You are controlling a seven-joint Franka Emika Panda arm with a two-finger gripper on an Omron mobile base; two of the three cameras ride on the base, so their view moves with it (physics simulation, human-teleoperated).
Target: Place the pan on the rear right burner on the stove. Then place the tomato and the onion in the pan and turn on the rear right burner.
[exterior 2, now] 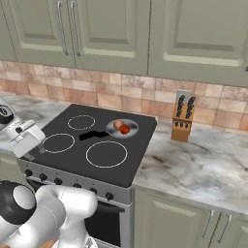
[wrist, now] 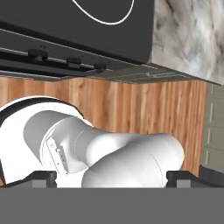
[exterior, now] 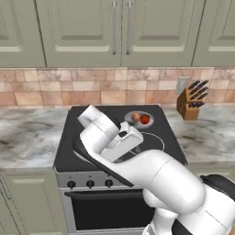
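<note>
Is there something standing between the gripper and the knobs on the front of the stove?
Nothing visible does. The open gripper hangs off the stove's front left corner, and its knobs show unobstructed in the hand view.

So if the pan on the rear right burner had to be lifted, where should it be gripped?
By the black handle, coming from above. It lies flat over the stove glass, pointing left from the pan, away from the tomato and onion.
</note>
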